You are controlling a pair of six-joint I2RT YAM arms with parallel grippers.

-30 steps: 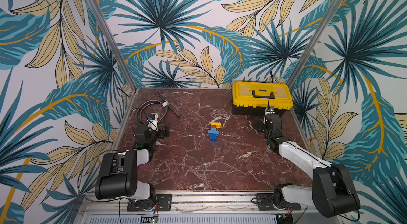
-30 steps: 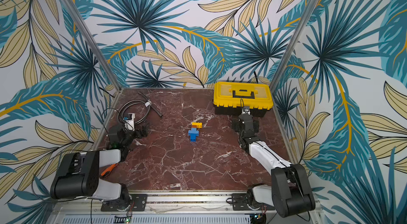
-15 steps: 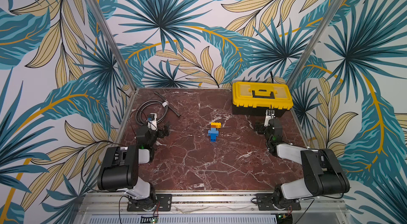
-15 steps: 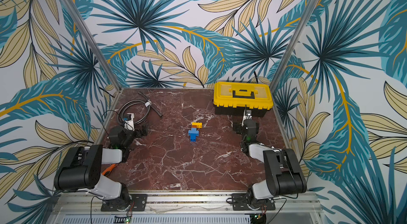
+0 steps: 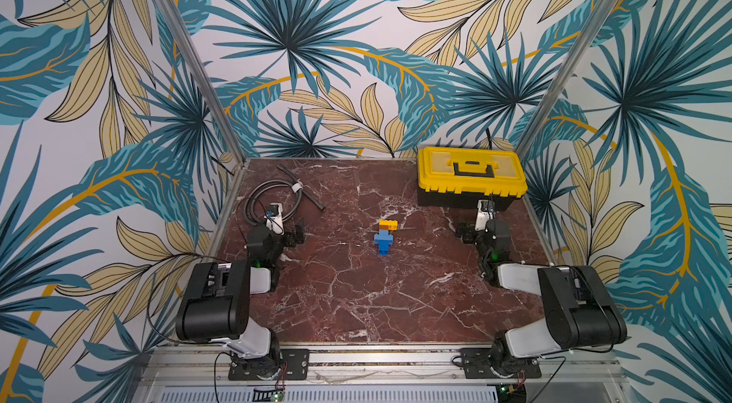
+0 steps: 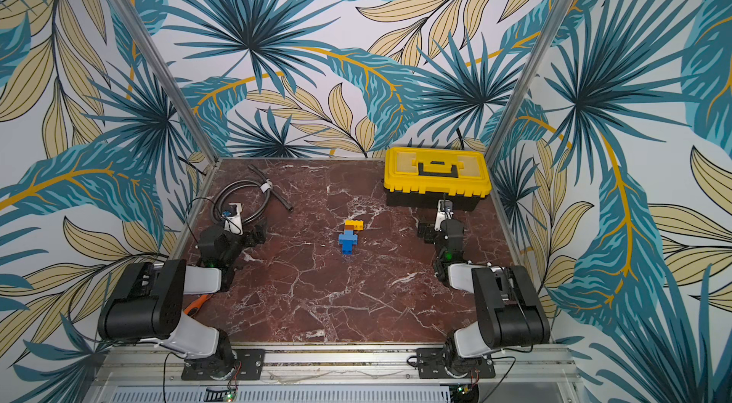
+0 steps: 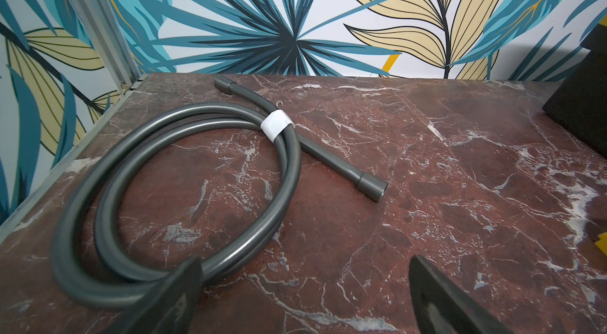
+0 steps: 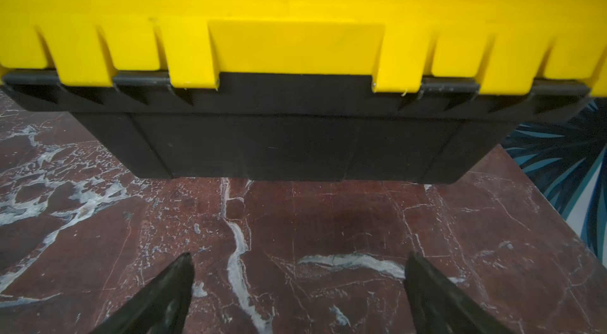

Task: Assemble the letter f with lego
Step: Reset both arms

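Observation:
The letter f (image 5: pixel 385 236) (image 6: pixel 350 236) lies on the marble table near its middle in both top views. It is a small lego stack: a yellow bar (image 5: pixel 388 224) at its far end, an orange block under it, then blue bricks with a wider blue crossbar. Nothing touches it. My left gripper (image 5: pixel 277 227) (image 7: pixel 303 286) rests low at the table's left side, open and empty, facing a coiled hose. My right gripper (image 5: pixel 477 224) (image 8: pixel 299 283) sits low at the right side, open and empty, close in front of the toolbox. Both are well apart from the lego.
A closed yellow-and-black toolbox (image 5: pixel 471 179) (image 8: pixel 295 138) stands at the back right. A coiled grey hose (image 5: pixel 277 199) (image 7: pixel 184 191) with a white tape band lies at the back left. An orange-handled tool (image 6: pixel 196 304) lies under the left arm. Patterned walls enclose three sides.
The right gripper has come down a little; the left one has barely moved. The grippers stayed low and open. The lego stack has not moved.

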